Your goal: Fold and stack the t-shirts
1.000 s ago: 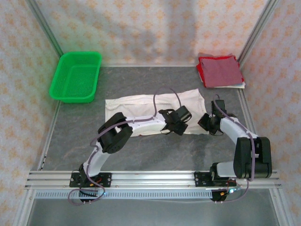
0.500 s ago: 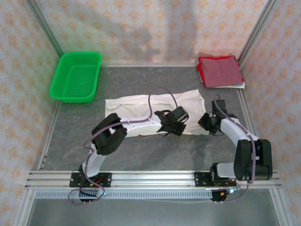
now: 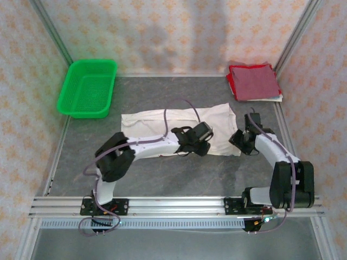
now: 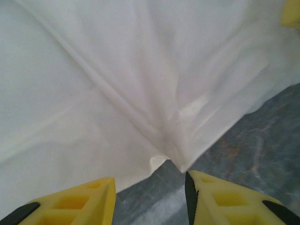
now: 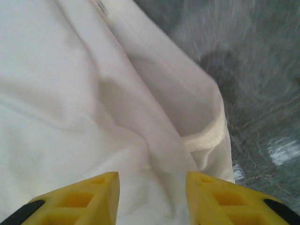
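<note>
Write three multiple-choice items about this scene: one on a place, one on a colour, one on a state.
1. Where does the basket stand?
A. far left
B. far right
C. between the arm bases

2. What colour is the folded shirt at far right?
A. white
B. dark red
C. blue

3. How is the left gripper?
A. open at the edge of the white shirt
B. shut on the basket
C. shut on the folded shirt

Key: 1 A, the top view shows it by the far left corner. 2 B, its upper layer is dark red. 3 A, the left wrist view shows the jaws apart at the cloth edge, with nothing clamped.
</note>
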